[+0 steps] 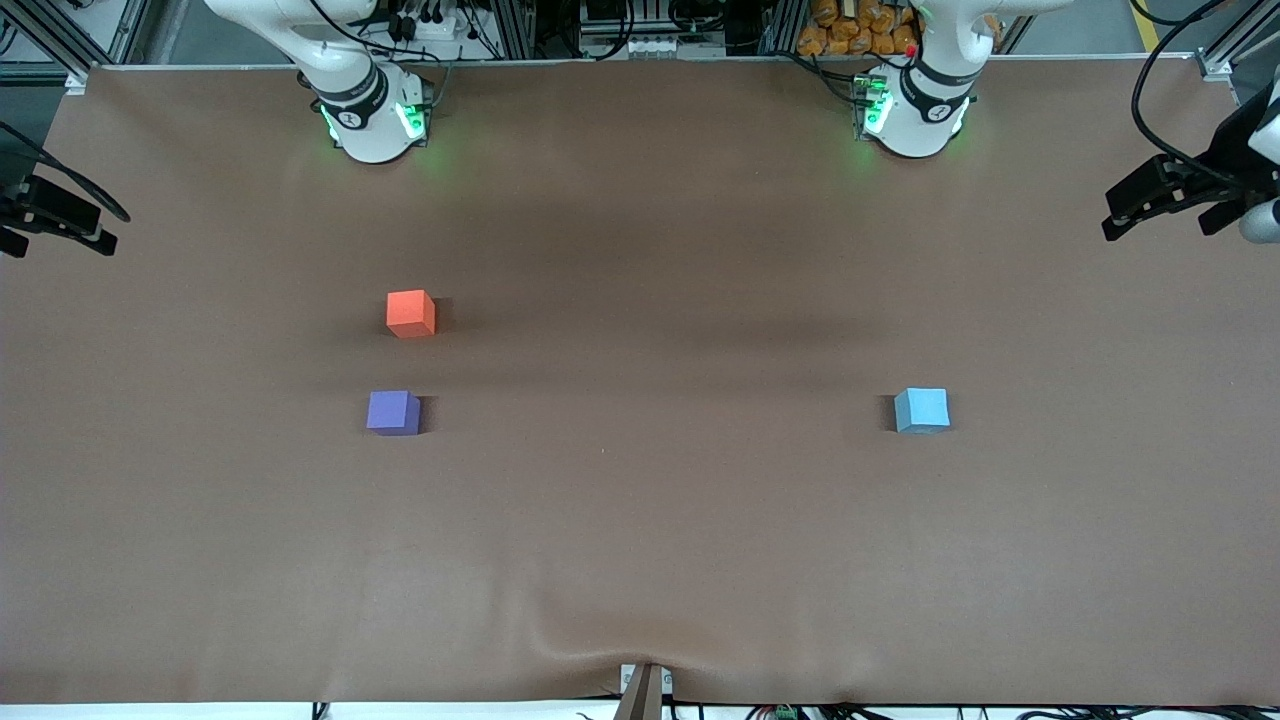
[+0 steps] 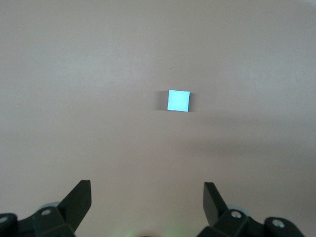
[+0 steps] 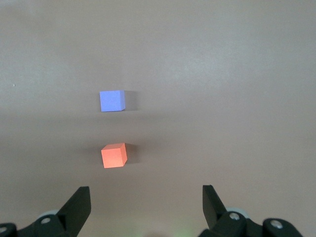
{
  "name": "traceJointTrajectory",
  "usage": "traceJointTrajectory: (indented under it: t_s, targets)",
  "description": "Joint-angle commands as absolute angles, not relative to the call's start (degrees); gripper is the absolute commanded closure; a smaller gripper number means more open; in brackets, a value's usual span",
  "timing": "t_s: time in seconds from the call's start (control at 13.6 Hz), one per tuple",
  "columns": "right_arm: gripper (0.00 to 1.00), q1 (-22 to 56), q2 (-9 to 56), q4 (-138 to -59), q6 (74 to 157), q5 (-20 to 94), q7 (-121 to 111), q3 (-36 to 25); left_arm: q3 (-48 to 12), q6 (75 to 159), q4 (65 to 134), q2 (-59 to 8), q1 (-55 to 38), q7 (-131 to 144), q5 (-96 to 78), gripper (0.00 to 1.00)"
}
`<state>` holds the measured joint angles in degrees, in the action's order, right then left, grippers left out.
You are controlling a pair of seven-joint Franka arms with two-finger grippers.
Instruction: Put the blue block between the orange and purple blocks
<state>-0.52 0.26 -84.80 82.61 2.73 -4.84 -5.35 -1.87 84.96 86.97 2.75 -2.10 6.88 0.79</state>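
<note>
Sky-blue and matte, the small blue block (image 1: 921, 410) is seen resting flat on the brown table covering (image 1: 640, 540), toward the left arm's end of the table and touched by nothing. The same cube (image 2: 178, 100) is shown in the left wrist view, alone on the bare cloth with a thin shadow along one side. The left gripper (image 2: 147, 200) is held up in the air over that stretch of the covering, well above the cube; its two black fingers (image 2: 79, 200) are spread wide apart and nothing is held between them.

Well apart from it, toward the right arm's end, the small orange-red matte cube (image 1: 411, 313) and the small dark violet-purple matte cube (image 1: 393, 412) are set near each other with a bare gap between; the purple one lies nearer to the front camera than the orange one. Both are seen in the right wrist view, orange (image 3: 114, 155) and purple (image 3: 112, 100). The right gripper (image 3: 146, 200) is held up over the covering by the orange cube, its jaws likewise spread wide and holding nothing
</note>
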Motion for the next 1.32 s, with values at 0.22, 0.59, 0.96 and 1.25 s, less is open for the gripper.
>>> traceJointTrajectory:
  t_s: [0.22, 0.59, 0.96, 1.25]
  targets:
    - [0.00, -0.79, 0.35, -84.38, 82.27, 3.43, -4.75, -5.01, -0.88, 82.88, 85.69, 3.34, -2.02, 6.24, 0.44, 0.00]
    - [0.00, -0.79, 0.44, -84.38, 82.27, 3.43, -4.75, -5.01, -0.88, 81.47, 86.31, 2.90, -1.85, 6.06, 0.35, 0.00]
    - [0.00, -0.79, 0.44, -84.38, 82.26, 3.43, -4.75, -5.01, -0.88, 81.83, 86.57, 2.99, -1.85, 6.06, 0.44, 0.00]
    - [0.00, -0.79, 0.44, -84.38, 82.18, 3.52, -4.75, -5.01, -0.88, 82.18, 87.27, 2.99, -1.85, 6.15, 0.44, 0.00]
